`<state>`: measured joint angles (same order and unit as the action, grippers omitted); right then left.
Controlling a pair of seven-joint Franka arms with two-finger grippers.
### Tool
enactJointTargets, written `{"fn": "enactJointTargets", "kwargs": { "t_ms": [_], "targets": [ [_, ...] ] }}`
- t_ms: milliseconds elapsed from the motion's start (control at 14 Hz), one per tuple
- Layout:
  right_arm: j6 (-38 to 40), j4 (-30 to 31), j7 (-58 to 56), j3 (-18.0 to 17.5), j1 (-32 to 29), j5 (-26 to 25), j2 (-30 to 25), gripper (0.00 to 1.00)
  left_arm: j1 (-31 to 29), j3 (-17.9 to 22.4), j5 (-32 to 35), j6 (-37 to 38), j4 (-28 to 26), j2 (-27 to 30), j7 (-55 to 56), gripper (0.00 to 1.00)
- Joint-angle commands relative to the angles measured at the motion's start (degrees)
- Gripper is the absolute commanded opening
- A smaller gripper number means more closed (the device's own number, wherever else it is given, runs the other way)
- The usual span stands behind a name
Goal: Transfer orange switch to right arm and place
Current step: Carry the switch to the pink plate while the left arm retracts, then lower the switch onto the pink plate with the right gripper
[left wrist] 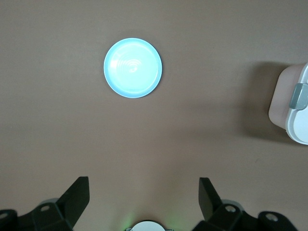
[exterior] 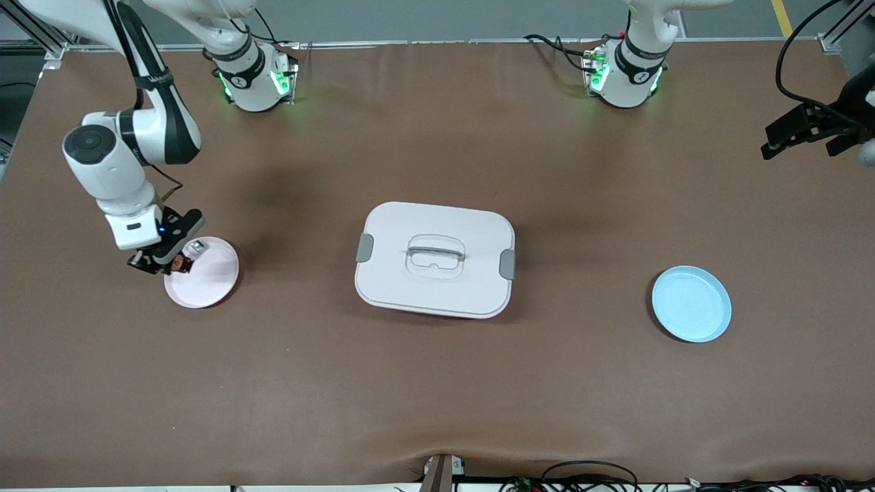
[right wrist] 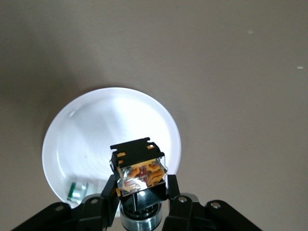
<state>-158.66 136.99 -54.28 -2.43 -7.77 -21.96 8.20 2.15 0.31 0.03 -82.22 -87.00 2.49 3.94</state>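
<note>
Right wrist view shows the right hand (right wrist: 142,192) clamped on the orange switch (right wrist: 139,167) over the pink plate (right wrist: 96,130) (front view blurs it); left hand (left wrist: 144,202) waits, fingers spread.

A brown, matte tabletop (exterior: 437,383) fills nearly the whole scene, its covering faintly rippled along the edge nearest the front camera. Past the edge where the bases stand, a strip of grey floor (exterior: 437,17) shows, crossed by a yellow line (exterior: 783,17) toward the left arm's end. Aluminium framing (exterior: 41,37) stands at the corner toward the right arm's end. Black cables (exterior: 588,475) trail along the near edge. The light is soft and even, with gentle shadows.
</note>
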Motion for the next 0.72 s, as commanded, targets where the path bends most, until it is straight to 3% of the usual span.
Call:
{"fn": "enactJointTargets", "kwargs": {
  "t_ms": [0,430,645],
  "targets": [
    [-1.82,0.47,0.22,-0.74,-1.54,-1.68,2.78,0.00,0.32,-0.74,-0.73,-0.40,-1.42,1.29,-0.69,1.00],
    [-4.37,-1.10,0.40,-0.30,-2.60,-7.48,7.44,0.00,0.49,-1.01,-0.73,-0.75,-1.50,1.20,-0.69,1.00],
    [-4.64,-1.81,0.49,-0.30,-2.60,-7.83,8.85,0.00,0.58,-1.01,-0.64,-0.66,-1.59,1.20,-0.69,1.00]
  ]
}}
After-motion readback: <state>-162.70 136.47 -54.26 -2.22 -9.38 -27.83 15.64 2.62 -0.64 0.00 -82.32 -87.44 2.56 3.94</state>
